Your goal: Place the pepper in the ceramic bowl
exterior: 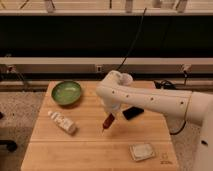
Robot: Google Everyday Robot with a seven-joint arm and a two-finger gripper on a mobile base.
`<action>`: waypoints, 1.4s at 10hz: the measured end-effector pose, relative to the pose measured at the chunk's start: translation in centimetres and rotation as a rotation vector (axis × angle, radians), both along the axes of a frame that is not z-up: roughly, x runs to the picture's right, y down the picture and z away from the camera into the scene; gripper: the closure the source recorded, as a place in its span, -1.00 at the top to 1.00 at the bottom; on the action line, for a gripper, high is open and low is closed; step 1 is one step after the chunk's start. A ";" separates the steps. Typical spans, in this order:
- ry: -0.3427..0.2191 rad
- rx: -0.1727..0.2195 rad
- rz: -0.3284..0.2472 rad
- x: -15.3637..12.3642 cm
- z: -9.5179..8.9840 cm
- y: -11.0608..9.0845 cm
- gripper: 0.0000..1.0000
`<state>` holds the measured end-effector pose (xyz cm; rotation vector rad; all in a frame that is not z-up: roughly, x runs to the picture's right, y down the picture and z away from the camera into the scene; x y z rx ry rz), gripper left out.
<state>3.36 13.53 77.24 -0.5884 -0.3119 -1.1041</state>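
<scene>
The green ceramic bowl (66,92) sits at the table's back left and holds nothing. My white arm reaches in from the right and bends down over the middle of the table. My gripper (110,116) points down there, shut on the dark red pepper (107,123). The pepper hangs from the gripper with its tip well above the wood. It is to the right of the bowl and nearer the front, about a bowl's width away.
A white bottle (63,122) lies on its side at the left. A black phone (132,113) lies right of the gripper, partly behind the arm. A white cup (125,79) stands behind the arm. A pale flat packet (141,151) lies at the front right of the wooden table (90,150).
</scene>
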 end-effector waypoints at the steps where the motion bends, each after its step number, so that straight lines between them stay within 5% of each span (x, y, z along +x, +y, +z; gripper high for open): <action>1: -0.004 0.002 -0.007 -0.5 0.0 -0.4 -0.99; 14: -0.048 0.032 -0.066 -7.5 1.7 -6.8 -0.99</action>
